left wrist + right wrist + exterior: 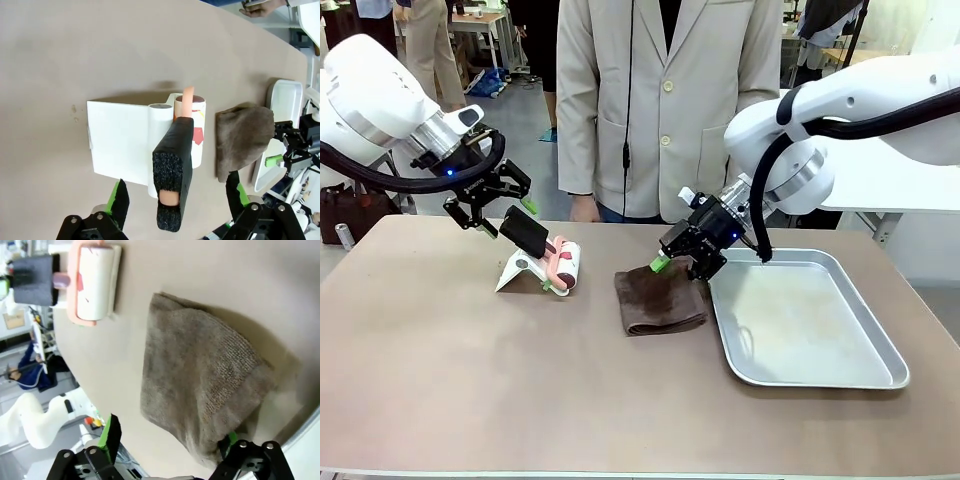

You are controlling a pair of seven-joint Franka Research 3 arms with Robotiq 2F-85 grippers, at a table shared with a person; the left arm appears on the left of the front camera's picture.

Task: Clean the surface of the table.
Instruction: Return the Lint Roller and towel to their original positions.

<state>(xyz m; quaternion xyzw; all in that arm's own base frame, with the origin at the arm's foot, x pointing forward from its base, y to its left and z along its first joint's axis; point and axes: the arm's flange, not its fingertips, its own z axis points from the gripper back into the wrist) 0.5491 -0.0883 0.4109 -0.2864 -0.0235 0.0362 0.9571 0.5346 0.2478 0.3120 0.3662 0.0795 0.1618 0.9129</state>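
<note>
**Both claws released over the tabletop**

The left claw (498, 207) hangs released, jaws spread wide on either side of a lint roller's black foam handle (172, 170) without touching it. The lint roller (563, 265) rests in its white stand (520, 270), left of the middle of the tabletop, towards the far edge. The roller's paper carries red marks too small to read.

The right claw (682, 257) is also released, jaws apart just above the far right corner of a folded brown cloth (658, 302). The cloth lies near the middle, just left of a metal tray (820, 380).

The tabletop (440, 380) is smooth, matte tan-brown with a thin pale edge, spanning the whole front view.
</note>
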